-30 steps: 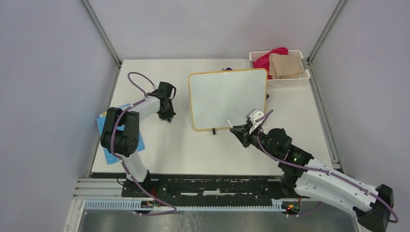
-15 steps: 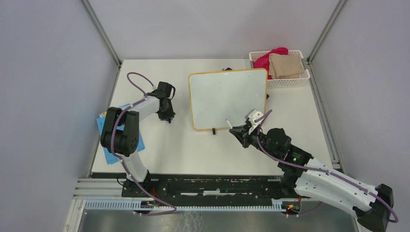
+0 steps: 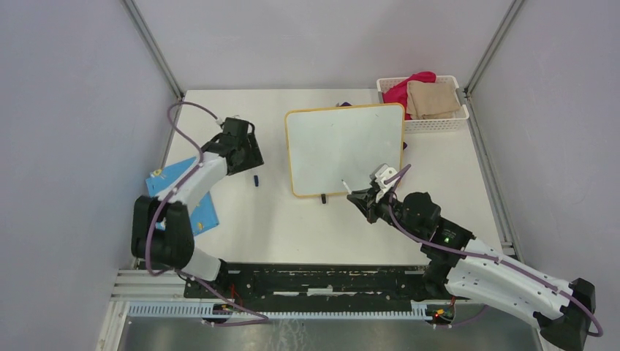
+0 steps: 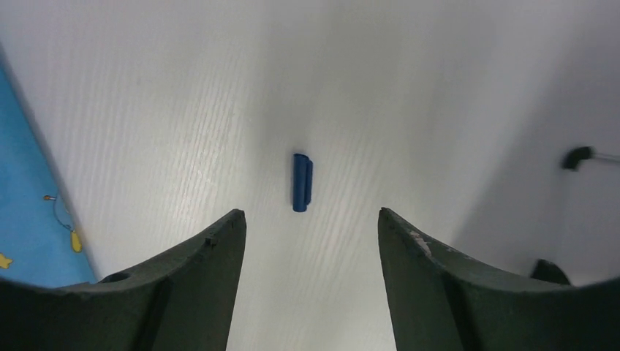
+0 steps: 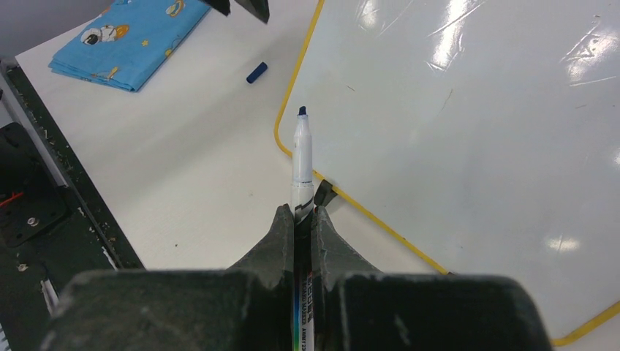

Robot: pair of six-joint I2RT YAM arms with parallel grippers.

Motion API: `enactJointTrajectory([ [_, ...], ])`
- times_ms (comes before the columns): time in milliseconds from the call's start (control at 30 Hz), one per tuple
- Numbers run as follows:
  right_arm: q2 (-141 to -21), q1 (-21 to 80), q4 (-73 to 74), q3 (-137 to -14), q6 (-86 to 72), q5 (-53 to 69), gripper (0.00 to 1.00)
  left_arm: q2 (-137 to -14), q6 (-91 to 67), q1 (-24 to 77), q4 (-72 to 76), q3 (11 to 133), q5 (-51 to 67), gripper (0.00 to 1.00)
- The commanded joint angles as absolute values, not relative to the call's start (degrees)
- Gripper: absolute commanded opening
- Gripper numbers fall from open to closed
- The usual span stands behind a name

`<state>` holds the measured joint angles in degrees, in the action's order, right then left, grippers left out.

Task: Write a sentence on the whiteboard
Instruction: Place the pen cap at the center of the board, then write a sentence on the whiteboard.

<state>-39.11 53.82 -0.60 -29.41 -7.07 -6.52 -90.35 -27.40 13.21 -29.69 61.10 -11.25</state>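
Note:
The whiteboard (image 3: 343, 146) (image 5: 453, 146), white with a yellow frame, lies at the table's middle back. Its surface is bare white and the sentence does not show on it. My right gripper (image 3: 363, 199) (image 5: 303, 212) is shut on an uncapped marker (image 5: 302, 157), whose blue tip (image 3: 346, 183) hovers over the board's near edge. The marker's small blue cap (image 3: 256, 179) (image 4: 302, 181) (image 5: 256, 72) lies loose on the table left of the board. My left gripper (image 3: 247, 159) (image 4: 311, 213) hangs open above the cap, apart from it, with nothing between its fingers.
A blue patterned cloth (image 3: 167, 179) (image 5: 124, 40) lies at the table's left edge, partly under the left arm. A white basket (image 3: 431, 126) with red and beige cloths stands at the back right. A black foot (image 5: 322, 194) sticks out under the board's near edge.
My left gripper has opened, left the blue cap on the table, and risen away toward the back left. The right arm and marker have stayed still.

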Motion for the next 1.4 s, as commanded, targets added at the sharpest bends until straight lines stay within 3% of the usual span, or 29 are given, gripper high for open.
enactJointTrajectory([
  [0,-38.9,53.7,-0.9,-33.2,-5.2,-6.7,0.0,-73.5,-29.4,13.4,-25.2,59.8,-8.9,0.73],
  [133,-39.8,53.7,-0.1,-35.0,-3.2,-6.3,0.0,-60.7,-25.8,14.7,-15.4,56.4,2.3,0.83],
  [233,-40.5,53.7,1.8,-37.1,-1.2,-5.7,0.0,-56.6,-24.8,15.7,-10.4,56.5,10.4,0.99],
  [433,-40.9,53.7,2.4,-40.0,2.1,-6.0,0.0,-53.4,-28.5,19.1,1.4,56.5,15.8,1.0],
  [667,-41.3,53.7,0.4,-39.4,2.7,-4.2,0.0,-57.5,-33.9,20.6,12.3,51.8,8.9,1.0],
  [767,-41.4,53.7,-1.4,-39.4,3.8,-0.8,0.0,-59.0,-38.8,20.6,18.9,50.7,17.3,1.0],
  [867,-42.0,53.7,-0.6,-40.7,5.6,5.4,0.0,-61.9,-38.6,20.8,24.0,52.5,35.7,1.0],
  [967,-43.4,53.7,3.4,-43.7,6.8,9.6,0.0,-61.6,-38.5,22.8,31.2,49.8,45.7,1.0],
  [1367,-49.4,53.7,13.1,-54.0,8.3,23.3,0.0,-51.8,-17.5,35.4,9.9,48.2,45.8,1.0],
])
